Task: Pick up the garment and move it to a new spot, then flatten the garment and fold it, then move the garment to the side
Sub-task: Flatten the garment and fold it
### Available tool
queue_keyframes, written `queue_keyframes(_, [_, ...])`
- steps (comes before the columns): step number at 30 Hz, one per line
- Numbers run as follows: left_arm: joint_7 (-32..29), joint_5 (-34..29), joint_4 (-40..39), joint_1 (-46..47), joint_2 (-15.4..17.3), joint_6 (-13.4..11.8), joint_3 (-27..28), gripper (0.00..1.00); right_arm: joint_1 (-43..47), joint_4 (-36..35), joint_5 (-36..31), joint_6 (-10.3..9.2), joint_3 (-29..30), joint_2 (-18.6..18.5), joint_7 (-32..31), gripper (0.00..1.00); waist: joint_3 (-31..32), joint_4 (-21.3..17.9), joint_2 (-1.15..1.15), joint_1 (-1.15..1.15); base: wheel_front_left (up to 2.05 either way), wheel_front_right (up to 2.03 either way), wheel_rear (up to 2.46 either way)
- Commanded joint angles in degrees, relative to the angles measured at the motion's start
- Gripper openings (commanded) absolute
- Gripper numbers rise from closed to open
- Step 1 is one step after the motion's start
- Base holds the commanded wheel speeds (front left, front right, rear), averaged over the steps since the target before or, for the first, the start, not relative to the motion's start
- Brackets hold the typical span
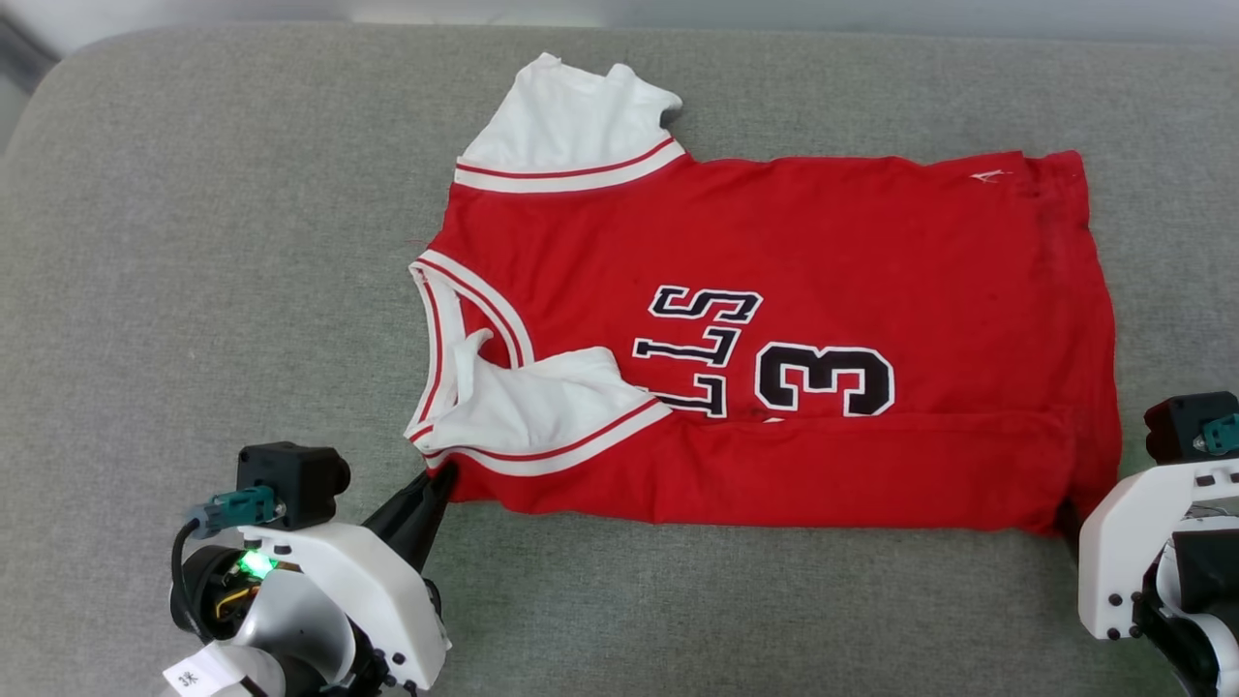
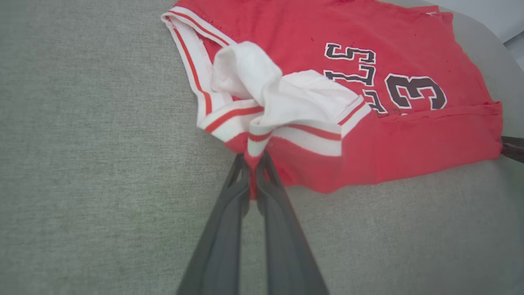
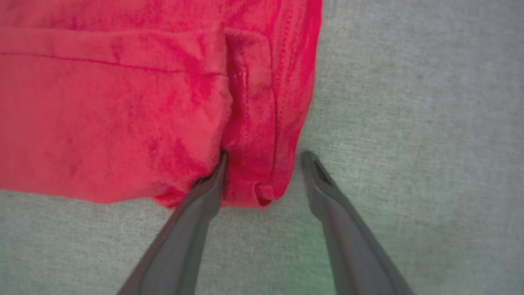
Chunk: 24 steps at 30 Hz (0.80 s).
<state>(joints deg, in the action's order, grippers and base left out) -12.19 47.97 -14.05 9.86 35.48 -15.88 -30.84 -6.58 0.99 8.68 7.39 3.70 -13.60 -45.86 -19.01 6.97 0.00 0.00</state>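
Our left gripper (image 2: 254,159) is clenched on the red jersey (image 1: 774,242) at its shoulder edge; our right gripper (image 3: 265,157), released, straddles the hem corner. The jersey lies on a grey cushion (image 1: 194,242).

A grey woven cushion (image 1: 213,290) with rounded corners, evenly lit, pale surface (image 1: 242,10) beyond

red fabric jersey shirt (image 1: 823,232): white sleeves, red-striped white trim, black white-outlined lettering | red-and-white striped cuff at tips of dark-grey-fingered left gripper (image 2: 254,159) | grey woven cushion (image 1: 194,242) beneath: plain
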Motion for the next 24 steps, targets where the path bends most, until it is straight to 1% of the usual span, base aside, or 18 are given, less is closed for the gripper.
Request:
queue_keyframes(1, [-0.20, -0.29, 0.29, 0.58, 0.04, -0.05, -0.13, 0.00, 1.74, 4.27, 1.09, 0.18, -1.65, 1.45, -1.34, 0.00, -0.34, 0.46, 0.00, 0.00, 0.00, 0.00, 0.00])
queue_keyframes(4, [-0.56, -0.08, 1.17, 0.20, 0.18, 0.32, -0.60, 0.00, 2.34, 5.26, 1.75, 0.16, -1.28, 0.78, -1.21, 0.00, 0.23, 0.54, 0.00, 0.00, 0.00, 0.00, 0.00])
queue_keyframes(7, [-0.81, 0.97, 2.20, -0.72, 0.01, 1.21, -1.04, 0.00, 2.98, 4.86, 1.46, 0.07, 0.12, 0.06, -0.51, 0.00, 1.89, 0.44, 0.00, 0.00, 0.00, 0.00, 0.00])
queue_keyframes(11, [-2.02, 1.67, 3.38, -2.06, 1.32, 2.00, -1.61, 0.00, 3.81, 3.01, 2.18, 0.06, 1.54, -0.49, 0.45, 0.00, 4.78, -0.08, 0.00, 0.00, 0.00, 0.00, 0.00])
queue_keyframes(14, [-2.72, 2.31, 3.61, -3.88, 2.41, 1.80, -1.63, 0.00, 4.69, 0.95, 3.21, 0.06, 2.49, -0.86, 0.32, 0.00, 6.76, -0.55, 0.00, 0.00, 0.00, 0.00, 0.00])
queue_keyframes(20, [-4.17, 3.47, 3.21, -8.75, 5.13, 0.90, -2.25, 0.00, 8.60, -4.69, 5.20, 0.07, 3.78, -2.95, -1.73, 0.00, 9.96, -1.03, 0.00, 0.00, 0.00, 0.00, 0.00])
queue_keyframes(24, [-4.47, 5.24, 1.81, -12.41, 5.79, 0.61, -2.44, 0.00, 12.45, -8.61, 6.41, 0.07, 4.88, -3.65, -3.34, 0.00, 10.65, -1.31, 0.00, 0.00, 0.00, 0.00, 0.00])
